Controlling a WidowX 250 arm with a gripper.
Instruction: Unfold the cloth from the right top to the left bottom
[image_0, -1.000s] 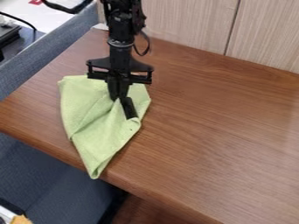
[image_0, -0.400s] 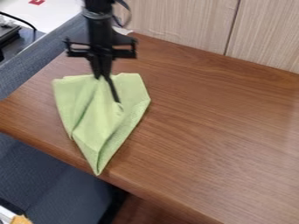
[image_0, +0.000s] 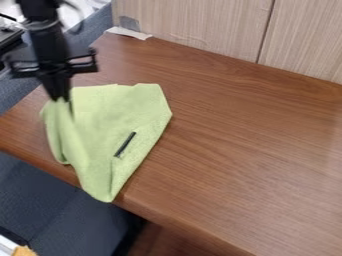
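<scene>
The gripper (image_0: 60, 98) hangs over the left part of the table, shut on a gathered edge of the light green cloth (image_0: 117, 112). From its fingertips the cloth falls in folds along the left side, while the right part lies flat on the wood. The cloth's narrow lower end reaches the table's front edge. A short, thin black stick-like object (image_0: 125, 144) rests at a slant on the cloth's right half.
The brown table (image_0: 254, 150) extends to the right of the cloth. Wood-grain panels (image_0: 200, 25) rise along its back edge, with a white strip (image_0: 129, 33) at the back left corner. A blue-grey partition (image_0: 100, 25) runs behind the left side.
The gripper has moved left, drawing the held part of the cloth leftward with it. The black stick now lies uncovered on the cloth, apart from the gripper.
</scene>
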